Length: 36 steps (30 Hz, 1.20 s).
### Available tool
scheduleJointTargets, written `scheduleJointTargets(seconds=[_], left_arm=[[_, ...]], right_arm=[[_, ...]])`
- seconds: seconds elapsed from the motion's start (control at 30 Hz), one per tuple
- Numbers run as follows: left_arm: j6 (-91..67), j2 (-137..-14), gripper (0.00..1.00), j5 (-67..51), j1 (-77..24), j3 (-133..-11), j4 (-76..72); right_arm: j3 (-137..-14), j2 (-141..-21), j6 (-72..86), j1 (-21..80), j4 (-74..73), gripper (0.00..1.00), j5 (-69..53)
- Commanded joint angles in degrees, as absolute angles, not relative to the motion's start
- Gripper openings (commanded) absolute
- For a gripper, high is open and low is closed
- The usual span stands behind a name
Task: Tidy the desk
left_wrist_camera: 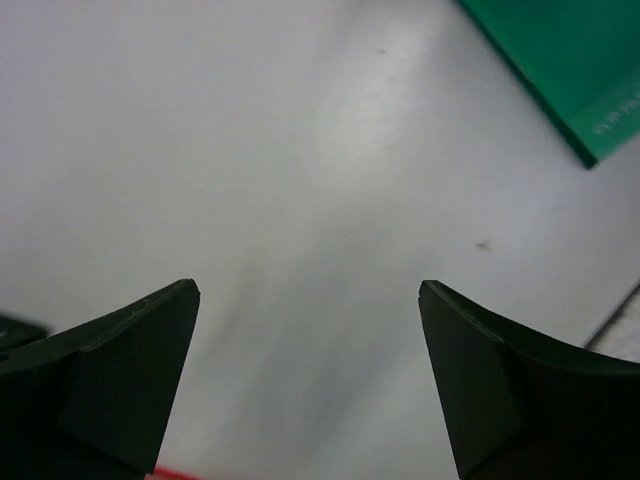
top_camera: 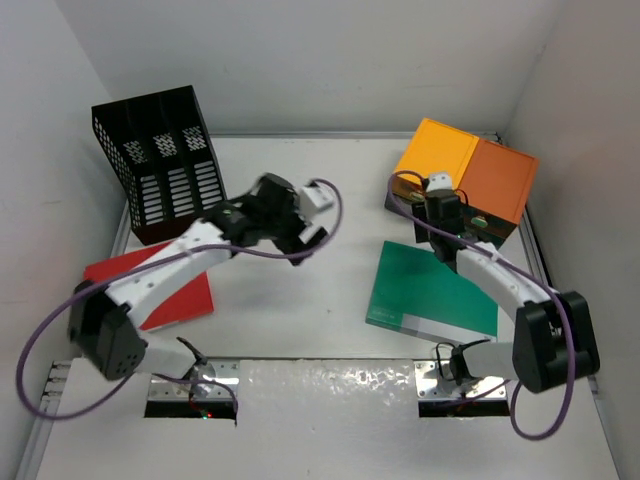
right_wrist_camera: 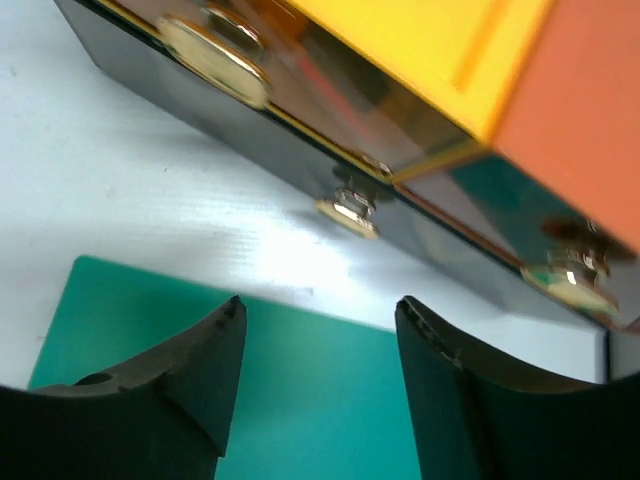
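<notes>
The desk (top_camera: 300,300) is a white tabletop with a thin metal rim. My left gripper (top_camera: 305,238) hovers over its bare middle, open and empty. In the left wrist view (left_wrist_camera: 310,290) only white desk (left_wrist_camera: 300,150) lies between its fingers. My right gripper (top_camera: 441,222) is open and empty over the far edge of a green folder (top_camera: 430,290), just in front of the drawer unit (top_camera: 465,180). In the right wrist view (right_wrist_camera: 320,305) its fingers frame the green folder (right_wrist_camera: 300,400) and a gold knob (right_wrist_camera: 350,212) on the unit's dark front.
A black mesh file rack (top_camera: 150,170) stands at the back left. A red folder (top_camera: 150,290) lies at the left, partly under my left arm. The green folder's corner shows in the left wrist view (left_wrist_camera: 570,60). White walls enclose the desk.
</notes>
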<state>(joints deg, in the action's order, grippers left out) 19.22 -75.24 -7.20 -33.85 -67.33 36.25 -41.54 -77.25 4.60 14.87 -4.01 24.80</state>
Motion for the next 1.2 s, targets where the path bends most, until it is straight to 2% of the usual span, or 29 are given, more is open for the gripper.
scheduleJointTargets(seconds=[0.0,0.03,0.07,0.1,0.17,0.23,0.33,0.37,0.5,0.9,1.17], left_arm=[[15.0,-81.8,0.9,-7.3,-40.5,-68.1,32.5],[11.1,-83.0,0.83,-13.5,-40.7,-67.5,30.4],[8.8,-83.9,0.63,-16.9,-40.7,-66.7,28.1],[4.4,-85.5,0.5,-22.6,-40.7,-64.5,22.6],[0.8,-87.0,0.47,-27.0,-41.0,-62.3,17.3],[-2.6,-88.8,0.48,-32.3,-41.7,-59.6,10.7],[-12.3,-89.5,0.54,-38.7,-42.7,-54.3,-3.0],[-14.6,-89.6,0.58,-39.0,-43.1,-53.0,-6.7],[-23.5,-93.6,0.61,-36.7,-45.0,-50.0,-19.0],[-36.9,-107.4,0.6,-36.9,-48.9,-45.0,-33.4],[-42.1,-112.0,0.58,-38.1,-51.7,-45.3,-36.6]], right_arm=[[-38.5,-71.7,13.7,12.7,-8.9,0.62,20.4],[-37.4,-69.0,15.6,11.8,-8.8,0.66,18.4],[-35.3,-67.7,16.4,11.4,-8.9,0.67,17.6],[-33.8,-65.6,17.7,10.7,-9.5,0.72,17.1],[-32.6,-64.0,18.7,10.1,-10.4,0.73,16.6],[-31.7,-62.5,19.6,9.4,-11.4,0.73,16.0],[-29.5,-59.1,20.9,9.3,-12.5,0.73,16.6],[-28.6,-57.5,21.4,9.3,-13.0,0.73,17.0],[-27.4,-53.9,22.7,9.2,-14.9,0.73,17.5],[-26.8,-45.5,23.1,9.3,-18.5,0.72,18.9],[-28.0,-43.4,22.3,9.2,-20.1,0.72,20.1]])
